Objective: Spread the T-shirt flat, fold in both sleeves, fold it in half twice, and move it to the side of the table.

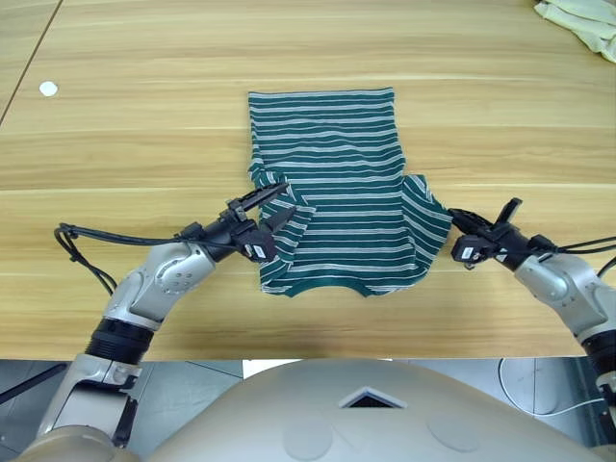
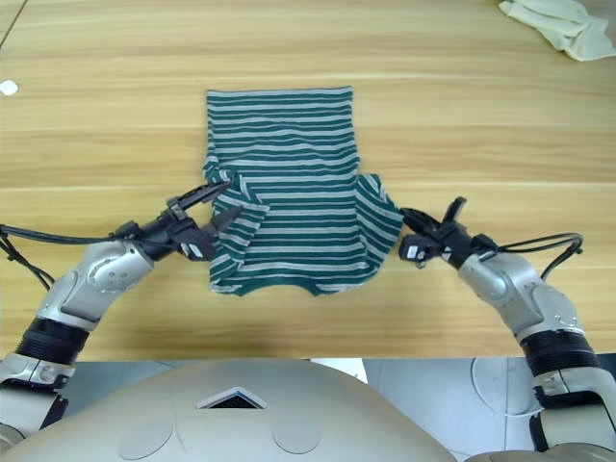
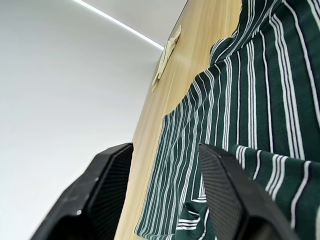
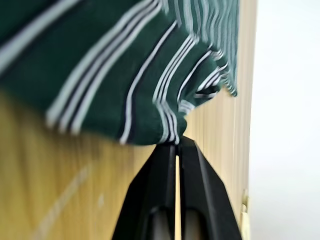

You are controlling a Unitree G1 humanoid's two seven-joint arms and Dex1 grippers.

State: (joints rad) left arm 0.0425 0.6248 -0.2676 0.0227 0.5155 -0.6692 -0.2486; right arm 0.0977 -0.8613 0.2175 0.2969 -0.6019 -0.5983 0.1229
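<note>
A green T-shirt (image 1: 337, 183) with white stripes lies on the middle of the wooden table (image 1: 144, 135), hem end far, collar end near. The left sleeve sits turned in over its body; the right sleeve still sticks out. My left gripper (image 1: 277, 205) is at the shirt's left edge beside the folded sleeve, open. In the left wrist view its two black fingers (image 3: 102, 192) stand wide apart, with the T-shirt (image 3: 260, 100) beyond them. My right gripper (image 1: 454, 220) is at the shirt's right edge. In the right wrist view its fingers (image 4: 160, 200) are pressed together, and the T-shirt (image 4: 115, 65) edge rises off the wood at their tips.
A cream cloth (image 1: 579, 21) lies crumpled at the far right corner. A small white round mark (image 1: 48, 89) sits far left. Black cables trail from both wrists near the table's front edge (image 1: 289, 351). Bare wood surrounds the shirt on all sides.
</note>
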